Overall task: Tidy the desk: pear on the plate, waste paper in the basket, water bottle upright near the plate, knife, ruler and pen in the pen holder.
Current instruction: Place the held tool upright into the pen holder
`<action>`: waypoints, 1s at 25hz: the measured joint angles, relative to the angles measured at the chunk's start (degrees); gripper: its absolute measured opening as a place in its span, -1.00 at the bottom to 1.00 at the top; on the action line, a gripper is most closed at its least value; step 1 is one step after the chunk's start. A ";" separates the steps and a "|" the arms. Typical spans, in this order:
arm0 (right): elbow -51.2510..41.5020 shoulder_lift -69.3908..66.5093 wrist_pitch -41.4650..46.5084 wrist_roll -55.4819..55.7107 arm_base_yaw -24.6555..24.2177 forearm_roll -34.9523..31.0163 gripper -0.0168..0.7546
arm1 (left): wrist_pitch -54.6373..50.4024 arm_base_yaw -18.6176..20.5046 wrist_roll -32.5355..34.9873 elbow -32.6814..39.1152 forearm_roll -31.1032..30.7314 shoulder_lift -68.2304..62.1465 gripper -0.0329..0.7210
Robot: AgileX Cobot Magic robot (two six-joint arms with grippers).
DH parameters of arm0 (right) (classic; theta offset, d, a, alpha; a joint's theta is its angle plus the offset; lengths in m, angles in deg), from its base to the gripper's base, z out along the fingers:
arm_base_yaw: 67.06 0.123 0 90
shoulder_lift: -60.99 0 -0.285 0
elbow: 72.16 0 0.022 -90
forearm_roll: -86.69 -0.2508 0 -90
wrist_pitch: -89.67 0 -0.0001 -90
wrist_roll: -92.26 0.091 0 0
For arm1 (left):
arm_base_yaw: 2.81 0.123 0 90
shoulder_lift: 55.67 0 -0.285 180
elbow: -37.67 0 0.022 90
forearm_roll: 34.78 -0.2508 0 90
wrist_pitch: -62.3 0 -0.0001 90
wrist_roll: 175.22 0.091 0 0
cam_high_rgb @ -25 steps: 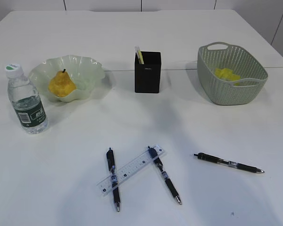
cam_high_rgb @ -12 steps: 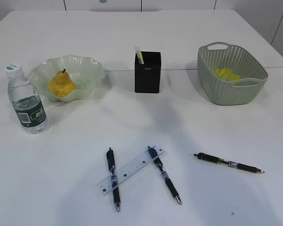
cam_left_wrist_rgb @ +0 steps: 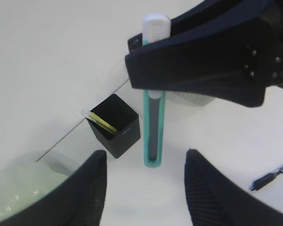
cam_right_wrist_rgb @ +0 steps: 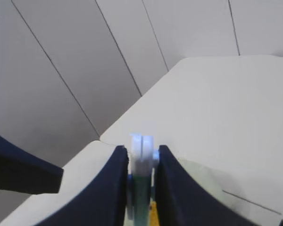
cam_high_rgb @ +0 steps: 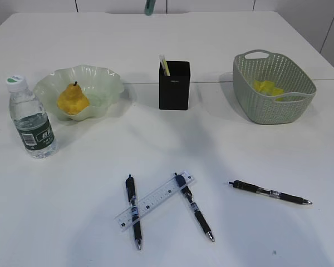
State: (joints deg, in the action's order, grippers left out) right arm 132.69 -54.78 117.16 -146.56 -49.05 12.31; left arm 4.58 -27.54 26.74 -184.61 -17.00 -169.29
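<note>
My right gripper (cam_right_wrist_rgb: 141,149) is shut on a teal knife (cam_right_wrist_rgb: 141,190) with a white end. It hangs upright, high over the desk (cam_high_rgb: 100,167). In the left wrist view the knife (cam_left_wrist_rgb: 153,127) hangs beside the black pen holder (cam_left_wrist_rgb: 115,129), clamped by the right arm's dark fingers (cam_left_wrist_rgb: 203,61). My left gripper (cam_left_wrist_rgb: 145,152) is open and empty. From outside only the knife's tip (cam_high_rgb: 149,5) shows. The pear (cam_high_rgb: 72,100) lies on the plate (cam_high_rgb: 108,83), with the water bottle (cam_high_rgb: 30,119) upright beside it. The ruler (cam_high_rgb: 154,200) lies across two pens (cam_high_rgb: 133,211) (cam_high_rgb: 193,207).
A third pen (cam_high_rgb: 270,193) lies alone at the front right. The basket (cam_high_rgb: 278,105) at the back right holds yellow waste paper (cam_high_rgb: 267,88). The pen holder (cam_high_rgb: 174,86) stands mid-desk with a pale yellow stick in it.
The knife's teal tip has moved right and lower along the top edge of the exterior view. Nothing on the desk has shifted.
</note>
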 joint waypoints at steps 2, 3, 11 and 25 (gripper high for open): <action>0.00 0.00 -1.16 -2.67 0.00 1.62 -0.62 | 0.00 0.00 0.00 0.00 -0.80 0.00 0.10; 0.00 0.00 -1.49 -4.19 0.00 2.71 -0.62 | 0.00 0.00 0.00 0.00 -1.34 0.00 0.10; 0.00 0.00 -4.80 -10.16 0.00 15.62 -0.62 | -3.48 0.00 0.00 0.00 -11.08 0.00 0.08; 0.00 -4.77 -9.84 -10.61 0.00 19.69 -0.62 | -1.66 0.00 -0.79 0.00 -17.78 0.00 0.02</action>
State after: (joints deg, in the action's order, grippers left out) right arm 132.69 -59.55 107.32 -157.17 -49.05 32.00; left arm 2.93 -27.54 25.95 -184.61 -34.78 -169.29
